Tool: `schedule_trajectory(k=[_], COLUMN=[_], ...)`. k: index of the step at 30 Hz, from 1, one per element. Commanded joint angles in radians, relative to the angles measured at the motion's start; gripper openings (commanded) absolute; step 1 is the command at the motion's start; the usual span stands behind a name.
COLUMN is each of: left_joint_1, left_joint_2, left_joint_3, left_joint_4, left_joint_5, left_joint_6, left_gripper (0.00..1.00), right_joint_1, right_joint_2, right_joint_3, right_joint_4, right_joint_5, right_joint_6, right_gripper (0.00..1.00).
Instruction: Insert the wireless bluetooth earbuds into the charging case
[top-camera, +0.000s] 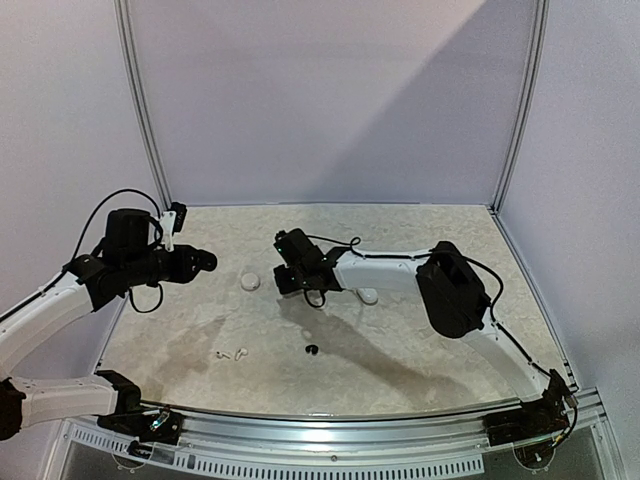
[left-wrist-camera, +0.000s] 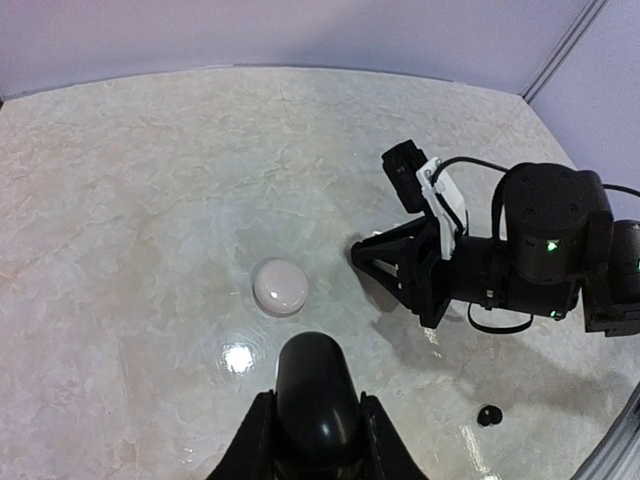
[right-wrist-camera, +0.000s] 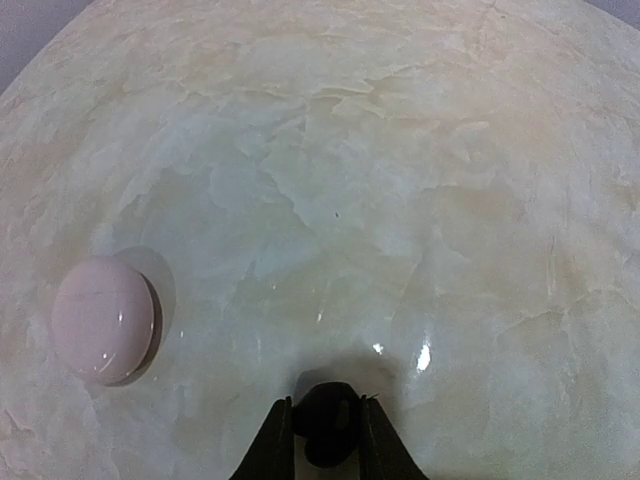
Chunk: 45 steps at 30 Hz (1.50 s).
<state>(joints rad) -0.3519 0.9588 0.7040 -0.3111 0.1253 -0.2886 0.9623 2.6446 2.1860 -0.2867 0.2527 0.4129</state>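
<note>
Marble table (top-camera: 430, 350): two pale cases (top-camera: 249, 282) (top-camera: 368, 296), two black earbuds (top-camera: 311, 349) (right-wrist-camera: 325, 435).

The desk (left-wrist-camera: 120, 200) has a pale marble-look top, smooth and polished, with bright spots of reflected light. The white case (left-wrist-camera: 280, 287) lying on it is smooth plastic with a soft sheen. The black case (left-wrist-camera: 318, 375) clamped in the left pincer (left-wrist-camera: 316, 402) is high-gloss; the pincer's fingers (left-wrist-camera: 255, 440) are duller black plastic. The black earbud (right-wrist-camera: 328, 435) pinched in the right pincer (right-wrist-camera: 326, 402) is too blurred to judge its shine. The right arm's shell (top-camera: 385, 268) is smooth white plastic. The walls (top-camera: 330, 100) are matt lilac, with a pale metal post (top-camera: 140, 100) at upper left.
</note>
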Motion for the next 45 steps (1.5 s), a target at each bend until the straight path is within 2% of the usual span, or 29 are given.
schedule_trajectory(k=[1,6,10,16,21,24,30,36,45], left_joint_1=[0.014,0.014,0.014,0.013,0.008,0.0,-0.013,-0.014,-0.015], left_joint_2=[-0.024,-0.038,-0.038,-0.044,-0.061,-0.064,-0.07,-0.069,-0.064], left_joint_3=[-0.002,0.002,0.0,-0.006,-0.037,-0.047,-0.044,-0.044,-0.042], left_joint_4=[0.012,0.012,0.014,0.051,0.121,0.159,0.166,0.177,0.194], left_joint_5=[0.029,0.046,0.057,0.177,0.281,0.32,0.353,0.355,0.399], left_joint_6=[0.006,0.022,0.037,0.075,0.077,0.062,0.081,0.081,0.083], left_gripper=[0.0,0.0,0.0,0.0,0.0,0.0,0.0,0.0,0.0], right_joint_1=[0.006,0.019,0.027,0.063,0.081,0.085,0.084,0.085,0.077], right_joint_2=[-0.096,-0.217,-0.333,-0.536,-0.642,-0.667,-0.665,-0.661,-0.763], right_joint_3=[-0.142,-0.319,-0.547,-0.858,-1.009,-1.035,-1.022,-0.937,-0.833], right_joint_4=[-0.037,-0.039,-0.011,0.016,0.022,0.021,0.015,-0.064,-0.199], right_joint_5=[-0.055,-0.071,-0.103,-0.121,-0.135,-0.136,-0.129,-0.137,-0.154], right_joint_6=[-0.059,-0.098,-0.11,-0.119,-0.076,-0.054,-0.053,-0.129,-0.211], right_gripper=[0.13,0.14,0.15,0.18,0.21,0.24,0.37,0.47,0.59])
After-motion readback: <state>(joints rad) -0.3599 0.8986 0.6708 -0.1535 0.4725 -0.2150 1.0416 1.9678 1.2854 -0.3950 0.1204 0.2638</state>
